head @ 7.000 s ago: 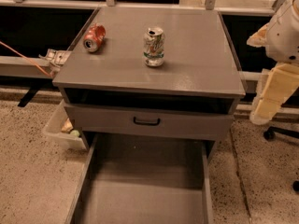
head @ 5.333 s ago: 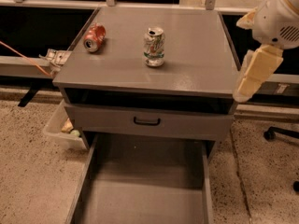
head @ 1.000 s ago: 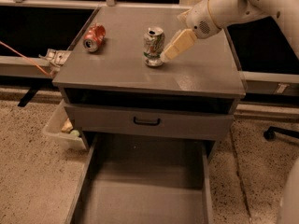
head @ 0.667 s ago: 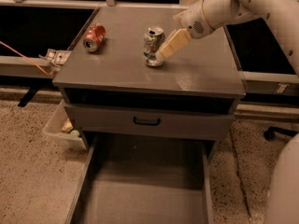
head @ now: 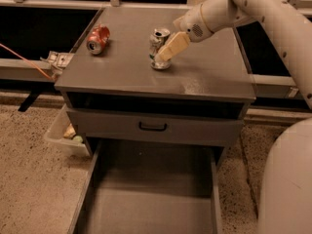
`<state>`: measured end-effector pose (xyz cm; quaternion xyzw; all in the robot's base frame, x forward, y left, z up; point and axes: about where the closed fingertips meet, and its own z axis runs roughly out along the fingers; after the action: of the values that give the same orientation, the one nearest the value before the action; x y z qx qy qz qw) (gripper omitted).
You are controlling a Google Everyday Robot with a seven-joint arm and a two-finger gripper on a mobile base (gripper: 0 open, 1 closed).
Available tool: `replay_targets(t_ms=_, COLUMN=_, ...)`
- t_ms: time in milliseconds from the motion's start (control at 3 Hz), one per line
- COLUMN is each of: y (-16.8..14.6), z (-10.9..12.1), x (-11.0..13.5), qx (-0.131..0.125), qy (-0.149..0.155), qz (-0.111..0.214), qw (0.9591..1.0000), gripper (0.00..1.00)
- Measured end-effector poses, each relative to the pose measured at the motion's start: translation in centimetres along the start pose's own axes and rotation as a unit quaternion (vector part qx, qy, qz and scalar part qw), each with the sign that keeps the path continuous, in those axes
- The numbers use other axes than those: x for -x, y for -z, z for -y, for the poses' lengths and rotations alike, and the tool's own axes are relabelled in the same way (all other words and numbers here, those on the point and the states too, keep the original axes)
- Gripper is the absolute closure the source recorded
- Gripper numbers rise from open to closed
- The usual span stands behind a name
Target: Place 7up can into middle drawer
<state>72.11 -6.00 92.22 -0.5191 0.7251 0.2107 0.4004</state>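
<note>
Nearest, at 6 o'clock, the middle drawer (head: 146, 199) stands pulled out: a wide, shallow grey box with a plain flat floor and low thin side walls. Above it is a shut grey drawer front (head: 107, 123) with a small black handle (head: 152, 126). At 9 o'clock of that front, a white plastic bin (head: 57, 130) sits on the speckled floor (head: 29, 184), holding a yellowish lump and a small green round thing.

Farther back, on the matte grey cabinet top (head: 209, 77), the 7up can (head: 156, 44) stands upright near the middle, dented, with a silver top. The gripper (head: 162, 56), beige and blocky on a smooth white arm (head: 234, 9) reaching in from 2 o'clock, is against the can's right side. It is apart, not clamped. At the can's 9 o'clock, a crushed red can (head: 98, 38) lies on its side.
</note>
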Motion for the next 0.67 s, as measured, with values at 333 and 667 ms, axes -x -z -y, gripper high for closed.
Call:
replay_targets(t_ms=333, y=-1.2, z=-0.1, x=0.2, qx=0.012, qy=-0.004, qz=-0.002, qw=0.9999, gripper=0.00)
replay_targets(t_ms=667, y=-2.3, z=-0.4, x=0.4, qx=0.023, qy=-0.005, qz=-0.003, qw=0.9997, gripper=0.18)
